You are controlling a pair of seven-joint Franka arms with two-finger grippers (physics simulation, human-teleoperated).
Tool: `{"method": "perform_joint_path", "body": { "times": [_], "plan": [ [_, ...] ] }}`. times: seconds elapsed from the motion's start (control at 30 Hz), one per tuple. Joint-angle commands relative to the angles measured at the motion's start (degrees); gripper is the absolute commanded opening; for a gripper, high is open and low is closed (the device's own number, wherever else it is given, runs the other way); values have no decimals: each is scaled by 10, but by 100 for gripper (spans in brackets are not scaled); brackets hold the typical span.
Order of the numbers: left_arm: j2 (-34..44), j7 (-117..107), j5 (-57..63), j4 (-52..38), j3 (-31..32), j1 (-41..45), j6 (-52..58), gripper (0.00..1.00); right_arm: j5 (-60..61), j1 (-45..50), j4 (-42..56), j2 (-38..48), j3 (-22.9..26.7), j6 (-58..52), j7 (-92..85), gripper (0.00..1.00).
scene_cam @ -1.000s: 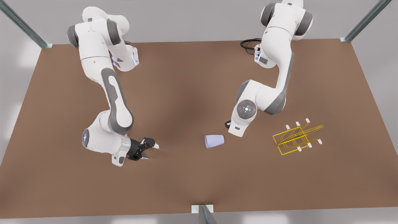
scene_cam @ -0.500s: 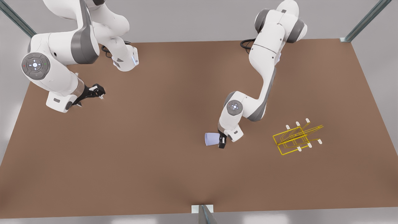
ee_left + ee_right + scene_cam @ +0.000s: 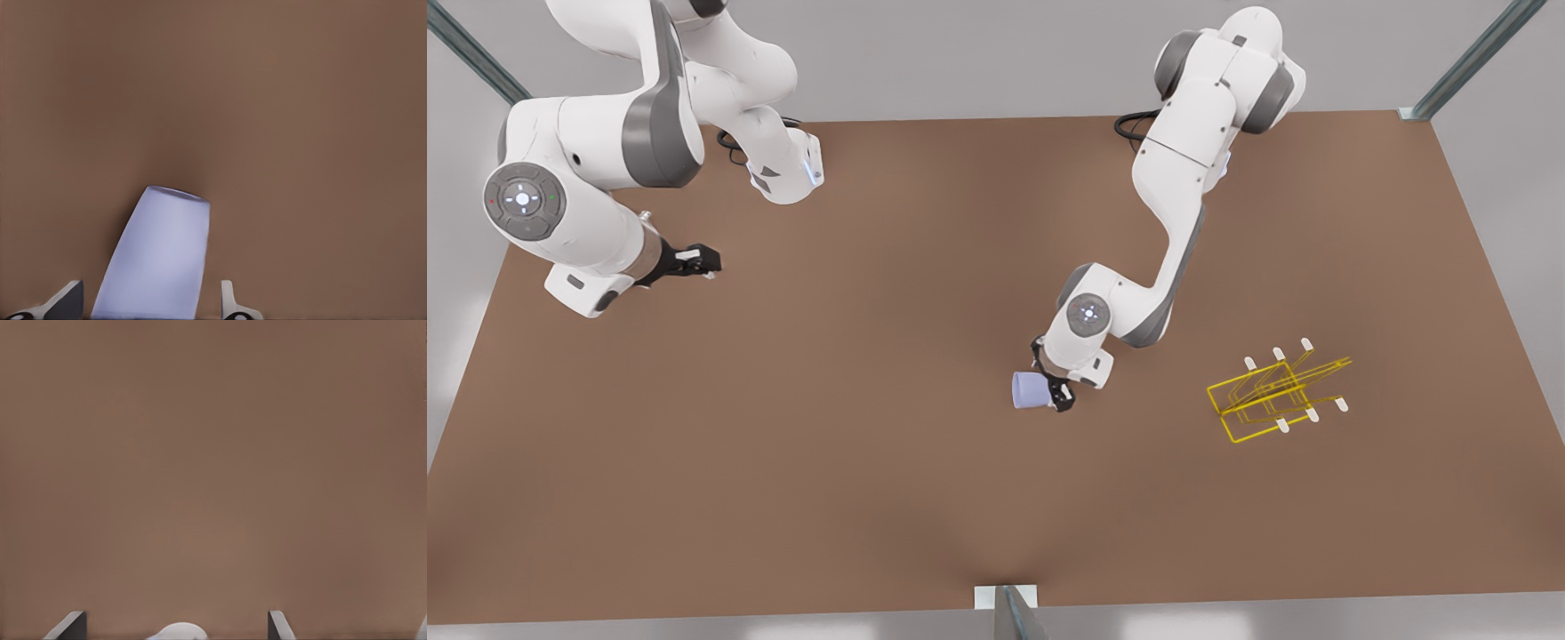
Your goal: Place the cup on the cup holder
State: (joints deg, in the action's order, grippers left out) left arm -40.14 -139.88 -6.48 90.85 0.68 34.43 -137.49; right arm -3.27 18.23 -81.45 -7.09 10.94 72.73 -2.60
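The lavender-blue cup [image 3: 1028, 391] lies on its side on the brown table, its wide mouth toward the front view's left. My left gripper [image 3: 1057, 392], on the arm at the front view's right, is down at the cup's narrow end. In the left wrist view the cup [image 3: 160, 260] sits between the fingers [image 3: 67, 303] with a small gap on each side, so my left gripper [image 3: 150, 297] is open around it. The yellow wire cup holder [image 3: 1272, 396] stands well off toward the front view's right. My right gripper [image 3: 708, 260] waits open above the table's left side.
The brown table [image 3: 925, 516] stretches wide around the cup. Both arm bases stand at its far edge, with a black cable [image 3: 1138, 124] by each of them. Metal frame posts rise at the corners and at the middle of the near edge [image 3: 1009, 613].
The left arm came down onto the cup and now straddles its narrow end. The right arm swung from the table's front left up to the far left and settled there.
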Motion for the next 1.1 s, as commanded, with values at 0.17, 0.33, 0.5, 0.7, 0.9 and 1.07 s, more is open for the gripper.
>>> {"method": "perform_joint_path", "body": {
  "times": [0.17, 0.33, 0.5, 0.7, 0.9, 1.07],
  "plan": [
    [-12, 137, -3, -6, 6, -9, -17, 100, 0, 0, 0, 1, 1, -6, 81, 100],
    [-17, 138, -3, -7, 13, -9, -38, 100, 0, 1, 0, 1, 1, -6, 80, 100],
    [-19, 227, -2, -5, 22, -16, -38, 100, 0, 1, 0, 0, 1, -6, 80, 100],
    [-27, 310, -1, -5, 23, -16, -38, 100, 0, 2, -1, -1, 0, -6, 78, 100],
    [-28, 311, -2, -3, 25, -16, -38, 100, 0, 2, -1, -3, 1, -6, 74, 100],
    [-47, 309, -2, -2, 25, -15, -38, 100, 0, 2, -1, -4, 1, -6, 66, 100]
  ]
}}
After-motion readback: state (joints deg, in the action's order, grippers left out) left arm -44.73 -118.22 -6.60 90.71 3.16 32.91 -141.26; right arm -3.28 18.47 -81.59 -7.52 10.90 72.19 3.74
